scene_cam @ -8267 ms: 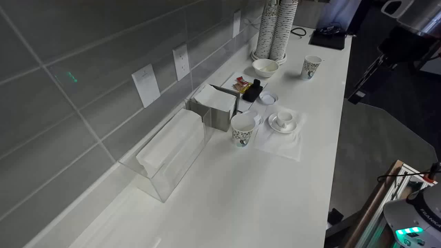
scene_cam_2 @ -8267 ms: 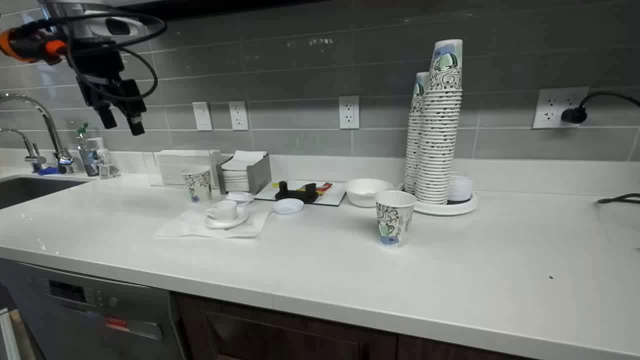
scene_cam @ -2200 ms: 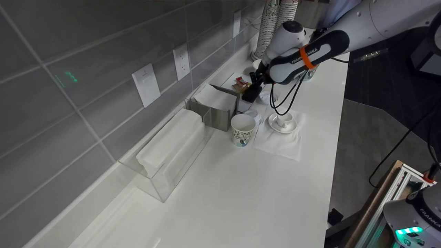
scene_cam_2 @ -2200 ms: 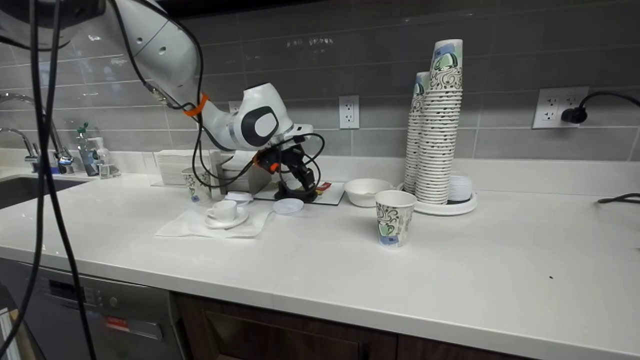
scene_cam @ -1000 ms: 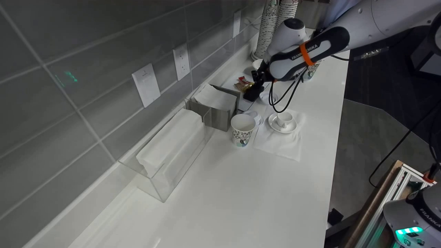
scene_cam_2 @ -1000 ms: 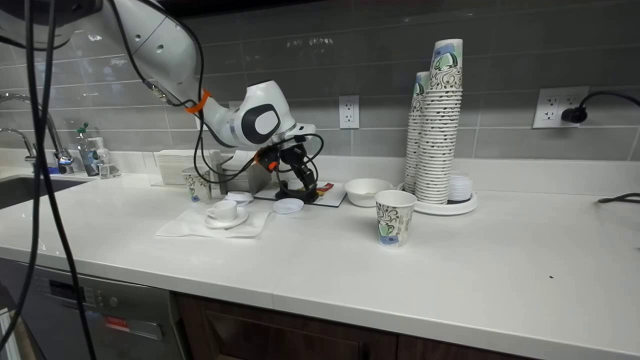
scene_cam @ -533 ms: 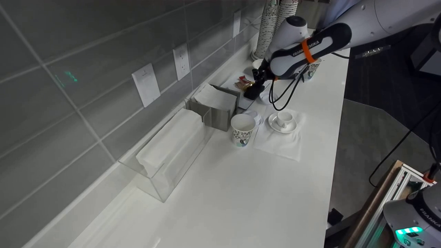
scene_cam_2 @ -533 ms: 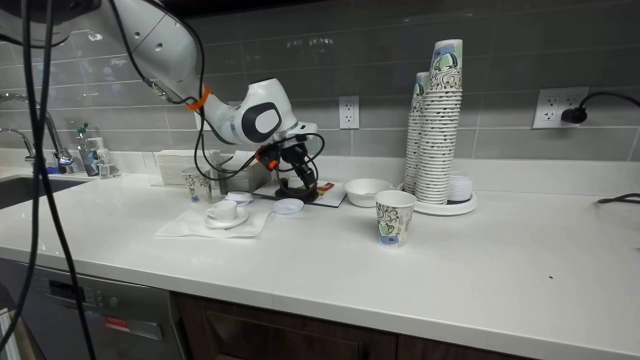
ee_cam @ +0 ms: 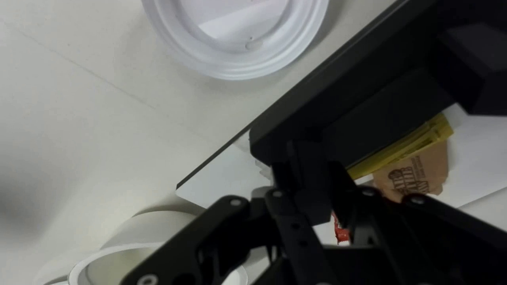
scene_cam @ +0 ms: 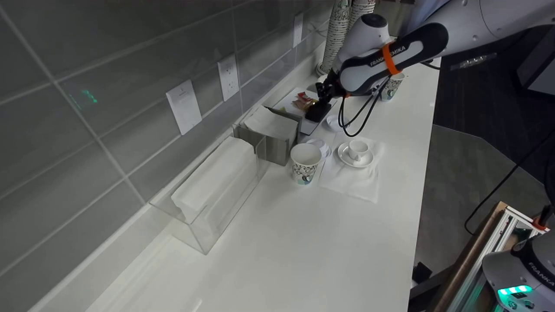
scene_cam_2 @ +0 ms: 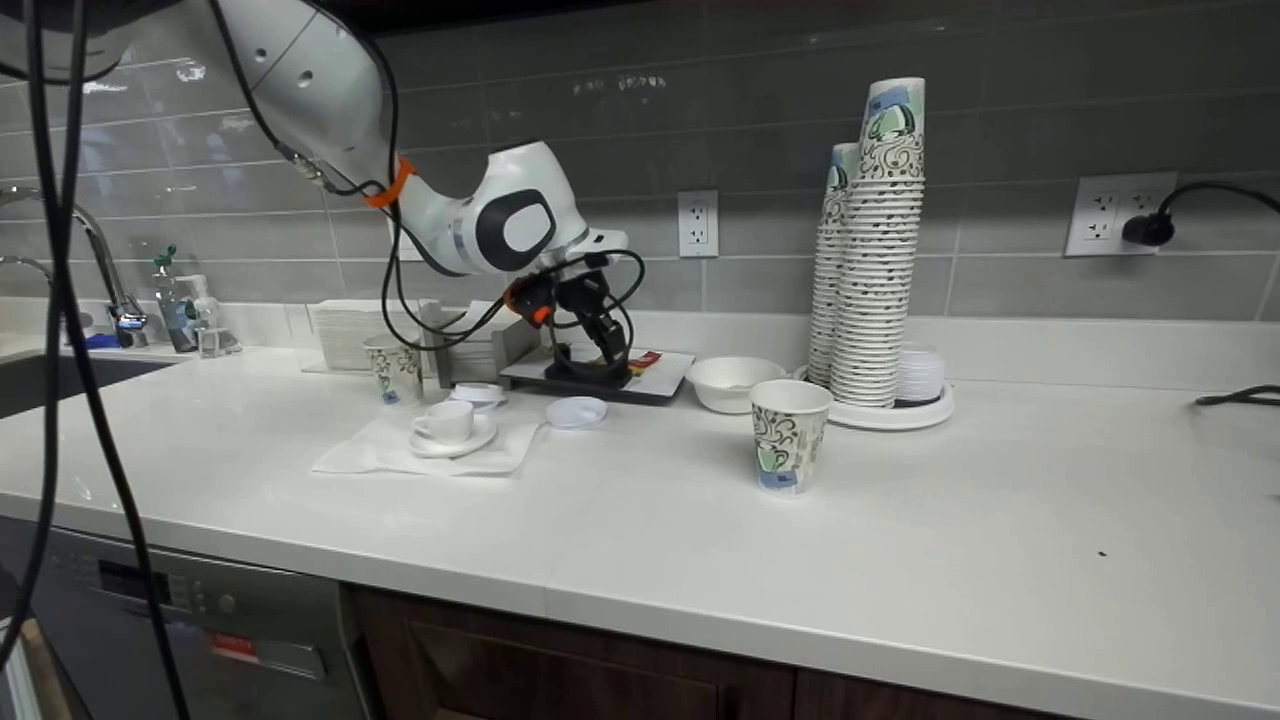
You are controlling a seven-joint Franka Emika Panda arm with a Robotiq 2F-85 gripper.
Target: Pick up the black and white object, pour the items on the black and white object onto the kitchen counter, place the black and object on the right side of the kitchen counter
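The black and white object is a flat white board (scene_cam_2: 672, 372) with a dark rim and a black handle piece (ee_cam: 348, 103) along one side. In the wrist view my gripper (ee_cam: 309, 174) is shut on the handle's upright black post. An exterior view shows the board's dark front edge, which looks slightly raised and tipped above the white kitchen counter (scene_cam_2: 900, 570). Several items lie on the board: a brown packet (ee_cam: 416, 174), a yellow stick packet (ee_cam: 400, 148) and a red packet (scene_cam: 303, 96). My arm and the handle hide part of the board in both exterior views.
Beside the board stand a grey napkin box (scene_cam: 277, 149), a white bowl (scene_cam_2: 735, 382) and a plastic lid (scene_cam_2: 576, 412). Paper cups (scene_cam: 305, 164), a cup on a saucer (scene_cam_2: 447, 425), a tall cup stack (scene_cam_2: 878, 260) and a front paper cup (scene_cam_2: 787, 440) share the counter.
Over eight seconds my gripper came down to the handle and closed on it. In the last half second the gripper rose slightly and the board lifted and tilted with it.
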